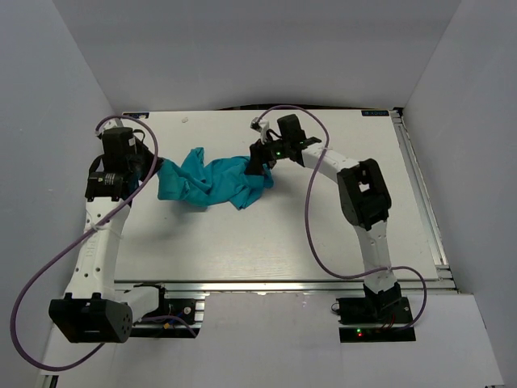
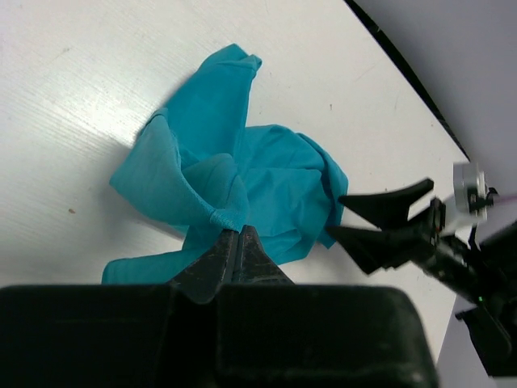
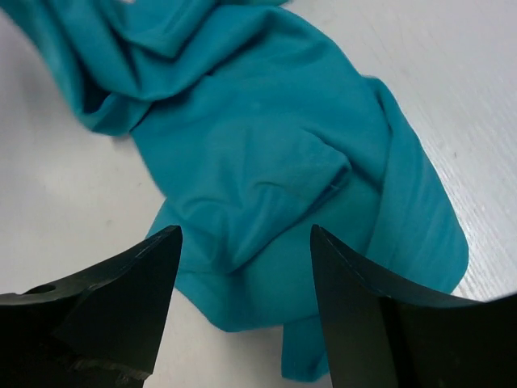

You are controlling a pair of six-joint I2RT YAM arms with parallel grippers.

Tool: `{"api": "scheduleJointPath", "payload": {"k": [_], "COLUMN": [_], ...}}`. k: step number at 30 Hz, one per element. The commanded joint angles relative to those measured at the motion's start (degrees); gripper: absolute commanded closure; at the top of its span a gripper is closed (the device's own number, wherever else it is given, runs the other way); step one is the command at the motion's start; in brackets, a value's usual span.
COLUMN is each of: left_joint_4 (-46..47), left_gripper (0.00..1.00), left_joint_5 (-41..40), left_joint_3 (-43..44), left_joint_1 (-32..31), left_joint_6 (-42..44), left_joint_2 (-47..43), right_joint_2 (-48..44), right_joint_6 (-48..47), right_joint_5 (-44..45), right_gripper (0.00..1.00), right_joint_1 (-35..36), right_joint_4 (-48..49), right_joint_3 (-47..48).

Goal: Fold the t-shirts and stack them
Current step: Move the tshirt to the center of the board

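Note:
A plain teal t-shirt (image 1: 214, 182) lies crumpled on the white table between my two arms. My left gripper (image 1: 157, 171) is at its left end, shut on a hemmed edge of the t-shirt (image 2: 226, 217), which bunches up from the fingertips. My right gripper (image 1: 260, 162) is at the shirt's right end, open, its fingers (image 3: 145, 267) spread just above a loose fold of the t-shirt (image 3: 275, 162), not touching it. The right gripper also shows in the left wrist view (image 2: 343, 218), open, beside the cloth's edge.
The white table (image 1: 266, 242) has a metal rail (image 1: 420, 194) along its right side and an aluminium frame at the near edge. Grey walls close in on three sides. Purple cables loop from both arms.

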Motion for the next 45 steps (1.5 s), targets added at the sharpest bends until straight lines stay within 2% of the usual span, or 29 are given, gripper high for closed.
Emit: {"api": "scheduleJointPath", "payload": {"k": [1, 6, 13, 25, 45], "left_joint_4": [-0.56, -0.65, -0.74, -1.00, -1.18], "left_gripper": [1.00, 1.00, 1.00, 1.00, 1.00], "left_joint_5": [-0.60, 0.02, 0.37, 0.37, 0.37], "left_joint_3": [-1.41, -1.94, -2.11, -2.02, -1.94], "left_joint_1": [0.19, 0.19, 0.19, 0.19, 0.19], "left_joint_6": [-1.33, -2.29, -3.43, -3.88, -4.32], "left_joint_2": [-2.28, -3.07, -3.86, -3.77, -4.04], "right_joint_2": [3.98, 6.01, 9.00, 10.76, 12.87], "right_joint_6": [14.82, 24.22, 29.60, 28.20, 30.74], "right_joint_5": [5.23, 7.96, 8.84, 13.76, 12.27], "right_gripper": [0.30, 0.32, 0.38, 0.40, 0.47], "right_joint_1": [0.91, 1.62, 1.97, 2.14, 2.76], "right_joint_4": [1.00, 3.97, 5.30, 6.09, 6.53], "right_joint_3": [7.77, 9.20, 12.19, 12.46, 11.49]}}
